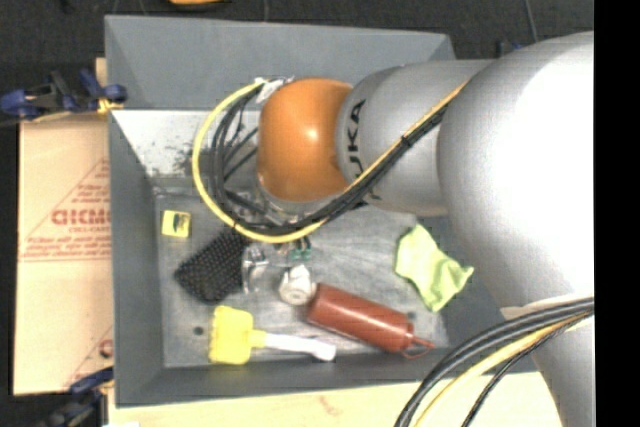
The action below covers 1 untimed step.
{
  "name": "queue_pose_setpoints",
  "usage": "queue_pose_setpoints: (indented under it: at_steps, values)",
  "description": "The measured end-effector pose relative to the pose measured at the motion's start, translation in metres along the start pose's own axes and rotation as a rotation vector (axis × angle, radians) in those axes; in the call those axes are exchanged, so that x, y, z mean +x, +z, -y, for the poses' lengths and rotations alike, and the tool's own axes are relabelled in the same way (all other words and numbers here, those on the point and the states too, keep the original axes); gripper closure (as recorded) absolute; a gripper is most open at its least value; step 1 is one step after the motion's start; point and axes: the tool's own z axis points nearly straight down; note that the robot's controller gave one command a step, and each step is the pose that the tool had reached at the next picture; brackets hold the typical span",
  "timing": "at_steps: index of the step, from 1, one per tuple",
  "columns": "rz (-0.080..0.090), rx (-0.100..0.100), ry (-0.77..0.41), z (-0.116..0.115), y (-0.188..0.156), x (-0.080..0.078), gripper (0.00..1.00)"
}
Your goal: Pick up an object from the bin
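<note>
The gripper [268,267] hangs low over the middle of the bin [135,315], just beside a black mesh pad [208,267] and near a reddish-brown tube [358,319]. Whether it is clenched or released cannot be told.

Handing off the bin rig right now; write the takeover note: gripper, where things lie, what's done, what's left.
Gripper: low over the middle of the bin, under the orange wrist cover; open or shut cannot be told.
Nearest: black mesh pad on its left in the view, small white round piece on its right.
Others: red-brown tube and yellow-headed brush by the near wall, small yellow block at left, green cloth at right.
Done: arm is in the bin. Left: nothing seen held; grasp and lift one thing.
</note>
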Motion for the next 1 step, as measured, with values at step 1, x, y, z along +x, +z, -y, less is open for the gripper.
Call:
queue_pose_setpoints:
  at_steps: [1]
  values:
    - [-0.018, 0.006, 0.001, 0.0022, -0.0184, 0.0035, 1.0]
